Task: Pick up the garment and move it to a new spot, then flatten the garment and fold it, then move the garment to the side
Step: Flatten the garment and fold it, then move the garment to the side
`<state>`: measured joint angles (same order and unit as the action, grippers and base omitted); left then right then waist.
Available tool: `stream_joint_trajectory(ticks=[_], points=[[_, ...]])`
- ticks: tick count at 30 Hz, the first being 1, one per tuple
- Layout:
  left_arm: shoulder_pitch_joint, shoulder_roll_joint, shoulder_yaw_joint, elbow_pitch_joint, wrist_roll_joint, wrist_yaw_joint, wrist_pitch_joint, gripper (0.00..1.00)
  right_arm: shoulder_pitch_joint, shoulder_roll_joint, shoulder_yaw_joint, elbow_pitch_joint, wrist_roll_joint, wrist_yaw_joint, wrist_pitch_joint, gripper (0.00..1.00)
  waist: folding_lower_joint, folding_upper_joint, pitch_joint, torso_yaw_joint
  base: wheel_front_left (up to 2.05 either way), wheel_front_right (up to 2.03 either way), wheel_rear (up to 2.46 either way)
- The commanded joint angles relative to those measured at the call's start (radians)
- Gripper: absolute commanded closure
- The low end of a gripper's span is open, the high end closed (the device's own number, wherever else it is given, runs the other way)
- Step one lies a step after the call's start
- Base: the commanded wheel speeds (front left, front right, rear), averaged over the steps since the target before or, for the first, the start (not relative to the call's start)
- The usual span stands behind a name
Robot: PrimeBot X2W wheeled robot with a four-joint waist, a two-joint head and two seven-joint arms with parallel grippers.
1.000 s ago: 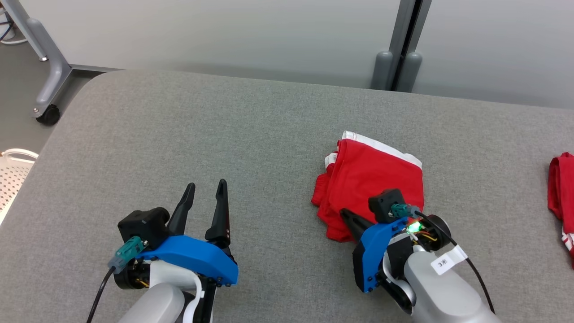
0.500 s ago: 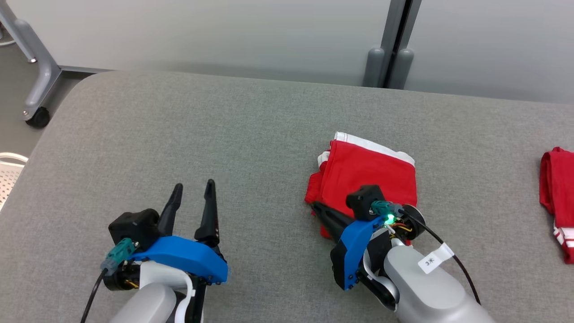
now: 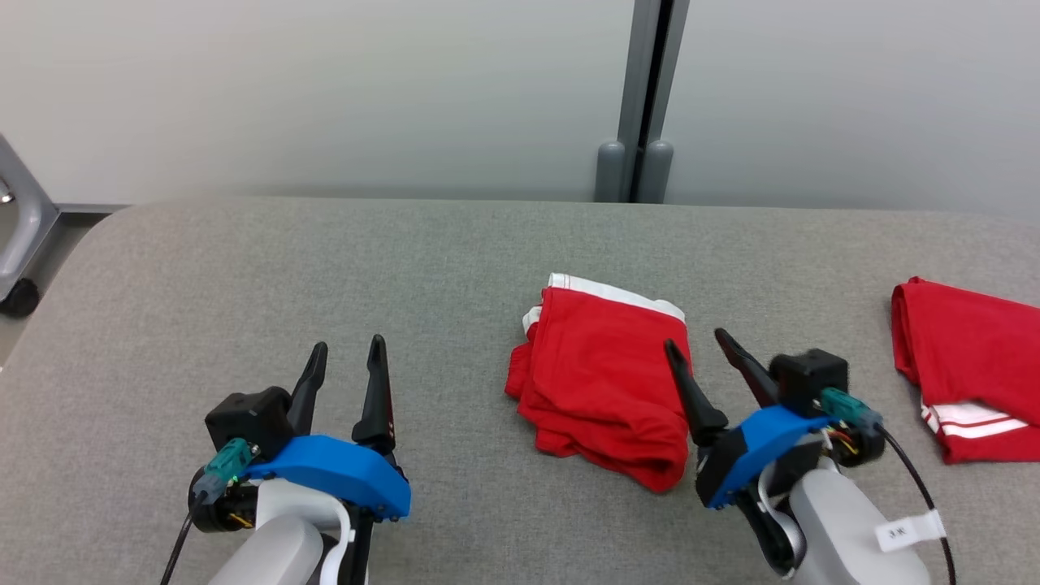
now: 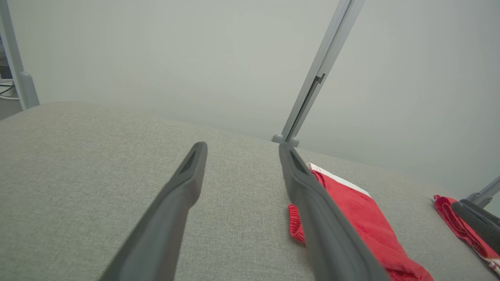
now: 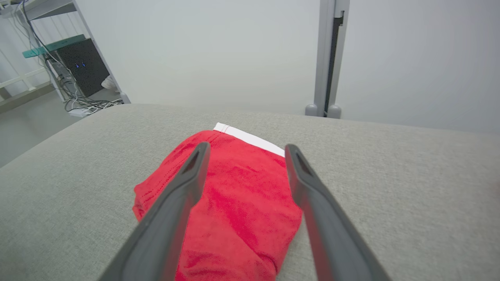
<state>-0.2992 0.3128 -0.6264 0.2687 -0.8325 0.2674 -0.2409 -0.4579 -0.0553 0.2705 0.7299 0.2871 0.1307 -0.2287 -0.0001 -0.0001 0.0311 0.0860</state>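
Note:
The garment [image 3: 603,375] is red with a white band, folded into a compact bundle and lying on the grey table [image 3: 325,268]; it also shows in the right wrist view [image 5: 234,195] and the left wrist view [image 4: 351,210]. My right gripper [image 3: 697,341] is open just above the garment's right edge, holding nothing, one finger at the cloth's edge and the other over bare table. My left gripper [image 3: 348,351] stands open over bare table to the garment's left, well apart from it.
A second red garment with white stripes [image 3: 963,366] lies at the table's right side. A grey post [image 3: 642,97] stands against the pale wall behind the table. The table's rounded left corner [image 3: 106,223] borders the floor.
My right gripper has opened, let go of the garment and pulled back to its right edge. The camera has turned right, so the whole scene sits further left and lower.

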Motion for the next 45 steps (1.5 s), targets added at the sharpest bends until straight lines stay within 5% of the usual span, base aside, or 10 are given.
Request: stream_joint_trajectory(ticks=[1, 8, 18, 45], points=[[0.013, 0.002, 0.000, 0.014, 0.002, -0.007, -0.008, 0.00, 0.040, -0.002, -0.036, -0.021, -0.020, 0.000, -0.006, 0.00, 0.0001, 0.0001, -0.021, -0.019, 0.00, 0.00, 0.00], [0.069, -0.006, -0.003, 0.082, -0.003, -0.042, -0.017, 0.00, 0.228, 0.004, -0.227, -0.201, -0.108, 0.000, 0.007, 0.00, 0.0001, 0.0001, -0.058, -0.038, 0.00, 0.00, 0.00], [0.155, -0.016, 0.035, 0.070, 0.019, -0.034, -0.024, 0.00, 0.400, 0.004, -0.276, -0.399, -0.059, 0.000, 0.054, 0.00, 0.0001, 0.0001, -0.079, -0.034, 0.00, 0.00, 0.00], [0.131, 0.017, 0.027, 0.030, 0.046, -0.020, -0.009, 0.00, 0.373, 0.004, -0.338, -0.435, -0.108, 0.000, 0.166, 0.00, 0.0001, 0.0001, -0.059, -0.009, 0.00, 0.00, 0.00]])
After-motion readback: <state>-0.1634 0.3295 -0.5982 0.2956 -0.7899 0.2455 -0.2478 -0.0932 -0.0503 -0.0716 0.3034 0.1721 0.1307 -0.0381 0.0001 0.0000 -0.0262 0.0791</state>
